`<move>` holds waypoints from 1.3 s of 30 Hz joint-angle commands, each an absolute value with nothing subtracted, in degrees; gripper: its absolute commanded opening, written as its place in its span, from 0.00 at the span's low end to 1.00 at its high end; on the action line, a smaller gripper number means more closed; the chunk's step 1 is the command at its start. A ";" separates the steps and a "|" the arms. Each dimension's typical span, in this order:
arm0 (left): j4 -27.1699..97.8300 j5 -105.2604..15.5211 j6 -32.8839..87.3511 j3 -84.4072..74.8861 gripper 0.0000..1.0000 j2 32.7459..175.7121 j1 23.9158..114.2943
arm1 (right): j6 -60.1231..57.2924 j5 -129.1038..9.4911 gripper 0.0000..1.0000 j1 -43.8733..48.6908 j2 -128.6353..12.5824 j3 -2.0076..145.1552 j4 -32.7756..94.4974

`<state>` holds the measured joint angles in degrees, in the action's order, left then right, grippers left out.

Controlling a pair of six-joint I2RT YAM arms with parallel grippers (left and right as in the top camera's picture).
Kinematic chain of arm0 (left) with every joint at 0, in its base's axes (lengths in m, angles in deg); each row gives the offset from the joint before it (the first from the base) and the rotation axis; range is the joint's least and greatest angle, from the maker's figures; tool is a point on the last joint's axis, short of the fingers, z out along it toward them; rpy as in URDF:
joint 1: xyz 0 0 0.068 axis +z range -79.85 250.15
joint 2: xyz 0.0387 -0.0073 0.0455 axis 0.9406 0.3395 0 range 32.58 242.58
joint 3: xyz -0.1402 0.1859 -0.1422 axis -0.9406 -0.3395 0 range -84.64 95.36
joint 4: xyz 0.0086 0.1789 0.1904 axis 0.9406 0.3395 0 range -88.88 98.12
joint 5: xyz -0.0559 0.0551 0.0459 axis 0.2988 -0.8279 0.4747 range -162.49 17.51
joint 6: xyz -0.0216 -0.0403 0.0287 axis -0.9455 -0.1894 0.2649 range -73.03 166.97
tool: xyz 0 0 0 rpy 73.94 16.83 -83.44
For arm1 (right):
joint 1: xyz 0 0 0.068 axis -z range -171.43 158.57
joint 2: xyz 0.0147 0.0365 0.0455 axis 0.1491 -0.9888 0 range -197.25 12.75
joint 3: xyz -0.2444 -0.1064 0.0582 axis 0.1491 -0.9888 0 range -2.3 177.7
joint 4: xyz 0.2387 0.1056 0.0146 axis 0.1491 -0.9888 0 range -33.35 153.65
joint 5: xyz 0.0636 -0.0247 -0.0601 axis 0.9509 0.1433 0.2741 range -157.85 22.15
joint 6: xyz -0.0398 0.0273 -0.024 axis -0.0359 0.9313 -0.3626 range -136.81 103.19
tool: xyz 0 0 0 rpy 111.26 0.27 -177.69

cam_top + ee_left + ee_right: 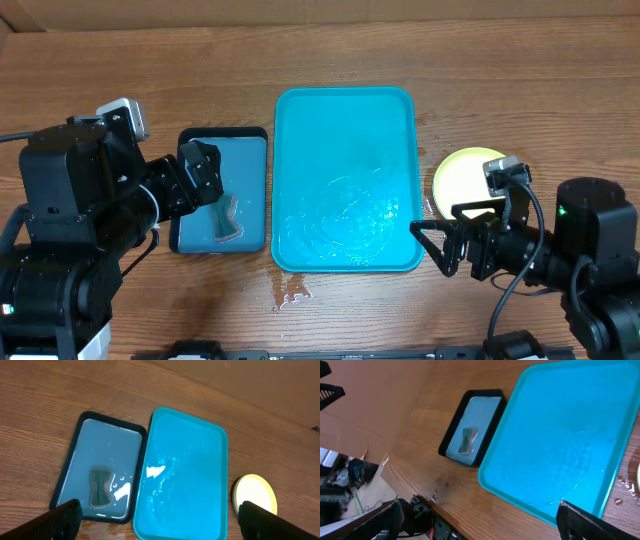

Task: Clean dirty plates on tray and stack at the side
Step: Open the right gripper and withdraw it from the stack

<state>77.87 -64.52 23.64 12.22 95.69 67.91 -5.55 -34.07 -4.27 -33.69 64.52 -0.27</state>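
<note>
The teal tray (345, 110) lies in the middle of the table, wet and with no plates on it; it also shows in the left wrist view (200, 450) and right wrist view (560, 435). The plates (462, 176) sit as a round yellow-green stack right of the tray, partly hidden by my right arm, and show in the left wrist view (254, 494). My left gripper (200, 170) is open and empty above the small blue tray. My right gripper (440, 245) is open and empty by the teal tray's front right corner.
A smaller black-rimmed blue tray (250, 150) holding water and a dark sponge (226, 218) lies left of the teal tray. Water drops (290, 290) lie on the wood in front of the teal tray. The table's front edge is close behind my grippers.
</note>
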 commanded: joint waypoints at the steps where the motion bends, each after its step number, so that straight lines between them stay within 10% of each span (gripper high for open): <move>1: 77.81 -64.06 25.17 13.25 1.00 95.58 67.98 | -6.42 -39.34 1.00 -4.60 -33.56 65.51 0.18; 12: 77.81 -64.06 25.17 13.25 1.00 95.56 67.98 | -20.80 -48.98 0.99 -2.30 -26.65 55.52 18.63; 39: 77.81 -64.06 25.17 13.25 1.00 95.56 67.98 | -14.46 -43.80 1.00 5.76 12.58 -0.52 58.56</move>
<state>77.87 -64.52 23.64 12.24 95.69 67.91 -16.15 -44.21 5.55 11.88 0.77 55.53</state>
